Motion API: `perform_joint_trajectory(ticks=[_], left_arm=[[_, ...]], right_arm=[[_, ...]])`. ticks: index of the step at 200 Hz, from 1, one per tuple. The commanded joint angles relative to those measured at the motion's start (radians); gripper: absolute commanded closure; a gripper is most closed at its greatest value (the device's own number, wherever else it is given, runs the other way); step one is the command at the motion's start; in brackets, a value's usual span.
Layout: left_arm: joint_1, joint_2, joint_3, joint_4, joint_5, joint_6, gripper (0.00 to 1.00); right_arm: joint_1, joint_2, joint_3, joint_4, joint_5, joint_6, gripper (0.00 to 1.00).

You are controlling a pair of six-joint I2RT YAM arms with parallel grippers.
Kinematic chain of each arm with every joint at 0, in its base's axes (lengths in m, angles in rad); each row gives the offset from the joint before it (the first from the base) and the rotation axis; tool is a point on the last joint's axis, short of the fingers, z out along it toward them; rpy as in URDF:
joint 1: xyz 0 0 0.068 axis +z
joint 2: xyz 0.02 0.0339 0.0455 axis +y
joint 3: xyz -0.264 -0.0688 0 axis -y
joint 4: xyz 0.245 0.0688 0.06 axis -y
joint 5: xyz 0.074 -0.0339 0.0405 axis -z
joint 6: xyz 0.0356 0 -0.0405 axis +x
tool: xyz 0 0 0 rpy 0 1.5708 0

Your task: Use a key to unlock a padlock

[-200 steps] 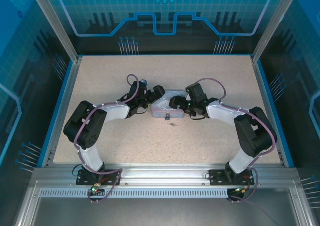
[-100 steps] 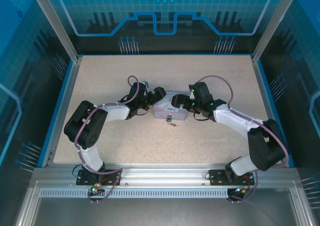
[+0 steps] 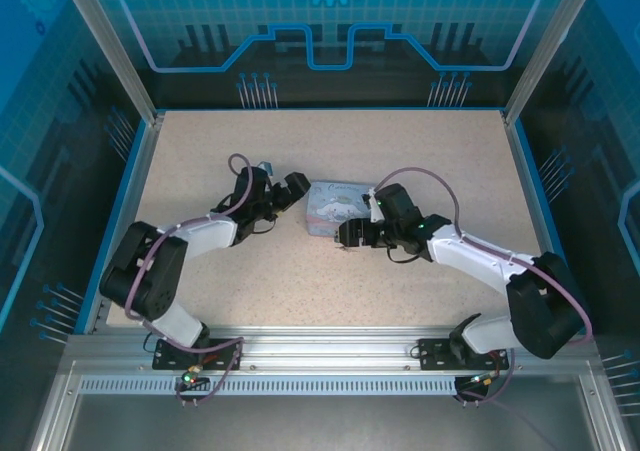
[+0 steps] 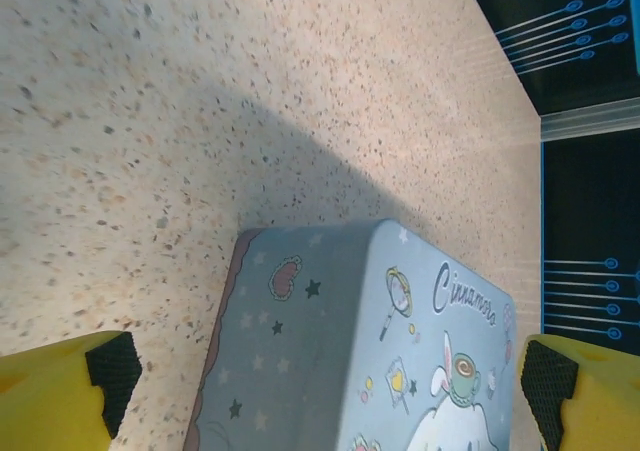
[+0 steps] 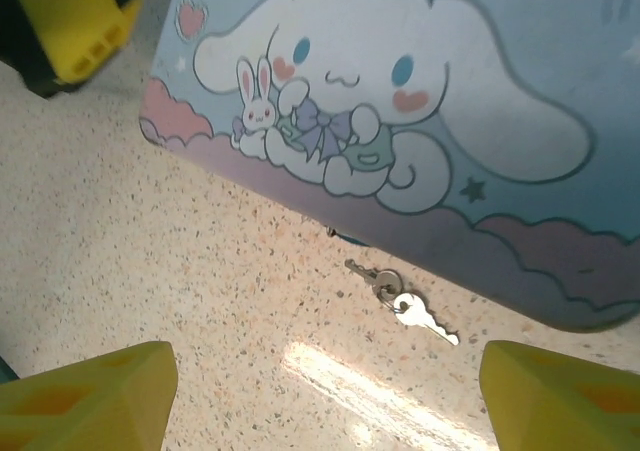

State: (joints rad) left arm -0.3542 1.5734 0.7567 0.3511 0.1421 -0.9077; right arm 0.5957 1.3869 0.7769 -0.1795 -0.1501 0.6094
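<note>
I judge the task barely begun. My right tool (image 5: 325,386), spread wide, hangs over the key (image 5: 425,322), which lies ungrasped on the table (image 5: 150,261) at the box's (image 5: 480,91) 6 o'clock edge. My left tool (image 4: 328,373) is spread too. I cannot make out the padlock.

The left arm (image 3: 185,239) is being drawn back leftward. The left fingers (image 4: 60,386), earlier set against the left end of the pale blue patterned rectangular box (image 3: 335,203), are being held clear of it. The right arm (image 3: 480,256) is being drawn back toward the near edge, and the right fingers (image 5: 90,396) are being brought from the box's right end to its front edge, over the small silver metal key (image 5: 425,321).
</note>
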Motion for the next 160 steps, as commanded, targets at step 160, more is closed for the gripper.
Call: perform_joint_trajectory(ticks=[160], left_arm=[[-0.01, -0.155, -0.099, -0.056, 0.048, 0.0, 0.01]], right_arm=[[0.085, 0.234, 0.144, -0.078, 0.056, -0.226, 0.39]])
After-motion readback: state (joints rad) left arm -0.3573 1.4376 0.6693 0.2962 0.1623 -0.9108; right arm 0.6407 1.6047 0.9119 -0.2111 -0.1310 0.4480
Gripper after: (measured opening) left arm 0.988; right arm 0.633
